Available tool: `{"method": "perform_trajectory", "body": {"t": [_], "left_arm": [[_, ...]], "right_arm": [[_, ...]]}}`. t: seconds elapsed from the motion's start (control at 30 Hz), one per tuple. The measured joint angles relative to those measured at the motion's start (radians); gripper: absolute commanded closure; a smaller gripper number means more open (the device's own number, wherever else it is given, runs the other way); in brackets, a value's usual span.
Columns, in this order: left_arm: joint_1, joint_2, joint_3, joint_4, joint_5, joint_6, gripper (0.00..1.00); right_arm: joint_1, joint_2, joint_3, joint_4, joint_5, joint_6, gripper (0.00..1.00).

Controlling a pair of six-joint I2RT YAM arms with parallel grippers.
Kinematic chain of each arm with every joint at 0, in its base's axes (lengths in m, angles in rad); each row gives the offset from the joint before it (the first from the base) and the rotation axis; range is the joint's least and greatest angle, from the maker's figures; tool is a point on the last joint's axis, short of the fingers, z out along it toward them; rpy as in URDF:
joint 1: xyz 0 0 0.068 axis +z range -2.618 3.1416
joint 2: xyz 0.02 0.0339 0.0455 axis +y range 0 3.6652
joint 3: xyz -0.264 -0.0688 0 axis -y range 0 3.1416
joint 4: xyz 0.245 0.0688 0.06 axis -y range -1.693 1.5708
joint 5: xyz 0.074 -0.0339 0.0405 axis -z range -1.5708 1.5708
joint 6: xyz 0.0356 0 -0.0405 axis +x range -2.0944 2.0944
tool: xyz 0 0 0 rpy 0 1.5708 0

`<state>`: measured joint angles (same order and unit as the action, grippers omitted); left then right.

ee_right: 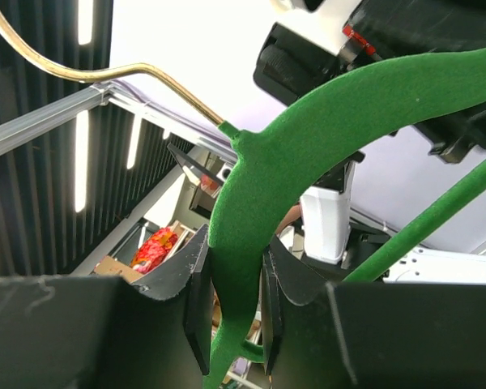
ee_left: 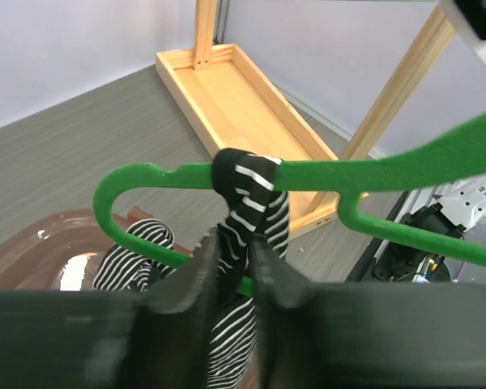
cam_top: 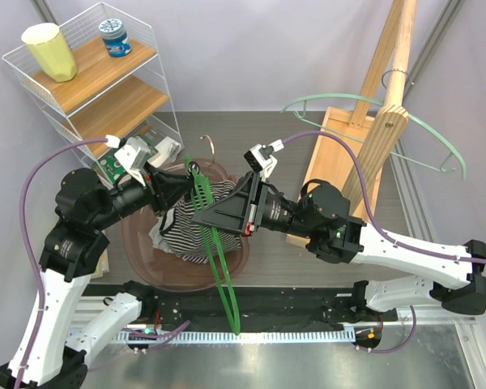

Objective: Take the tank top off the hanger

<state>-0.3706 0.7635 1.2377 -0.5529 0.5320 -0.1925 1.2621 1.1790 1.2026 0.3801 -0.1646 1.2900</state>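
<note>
Left wrist: hand tight around tank top

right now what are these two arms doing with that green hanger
The right gripper is shut on the green hanger near its neck. The left gripper pinches the striped tank top just below where a strap loops over the hanger's arm. The strap is not yet off, and the rest of the top is bunched over a brown tray.
</note>
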Motion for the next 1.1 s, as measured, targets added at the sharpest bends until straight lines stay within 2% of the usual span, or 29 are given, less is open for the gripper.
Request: {"method": "perform_trajectory", "body": {"t": [0.07, 0.1, 0.13, 0.33, 0.53, 0.67, 0.7, 0.73, 0.8, 0.9, 1.1], "left_arm": [[0.000, 0.016, 0.004, 0.002, -0.007, 0.002, 0.87], [0.000, 0.024, 0.005, 0.002, -0.014, 0.003, 0.91], [0.000, 0.034, 0.006, 0.002, -0.023, 0.004, 1.00], [0.000, 0.077, 0.033, -0.005, -0.134, -0.002, 1.00], [0.000, 0.160, 0.111, -0.087, -0.457, -0.001, 1.00], [0.000, 0.208, 0.101, -0.127, -0.594, 0.017, 0.99], [0.000, 0.216, 0.090, -0.135, -0.613, 0.018, 0.91], [0.000, 0.217, 0.072, -0.145, -0.627, 0.018, 0.71], [0.000, 0.208, 0.047, -0.168, -0.637, 0.023, 0.52], [0.000, 0.153, 0.022, -0.209, -0.616, 0.002, 0.40], [0.000, -0.047, 0.081, -0.296, -0.514, -0.047, 0.29]], "right_arm": [[0.000, 0.000, -0.007, 0.011, -0.006, 0.006, 0.99], [0.000, 0.000, -0.010, 0.012, -0.008, 0.008, 0.99], [0.000, -0.001, -0.013, 0.014, -0.009, 0.010, 0.99], [-0.003, -0.012, -0.033, 0.013, -0.009, 0.015, 0.99], [-0.003, -0.072, -0.068, 0.010, -0.047, 0.033, 0.99], [-0.003, -0.103, -0.084, 0.046, -0.117, 0.080, 0.99], [-0.003, -0.109, -0.085, 0.053, -0.130, 0.085, 0.99], [-0.003, -0.115, -0.084, 0.052, -0.136, 0.086, 0.99], [-0.001, -0.134, -0.074, 0.002, -0.129, 0.050, 0.99], [-0.001, -0.147, -0.012, -0.127, -0.081, -0.030, 0.99], [0.004, -0.145, 0.115, -0.293, 0.053, -0.183, 0.99]]}}
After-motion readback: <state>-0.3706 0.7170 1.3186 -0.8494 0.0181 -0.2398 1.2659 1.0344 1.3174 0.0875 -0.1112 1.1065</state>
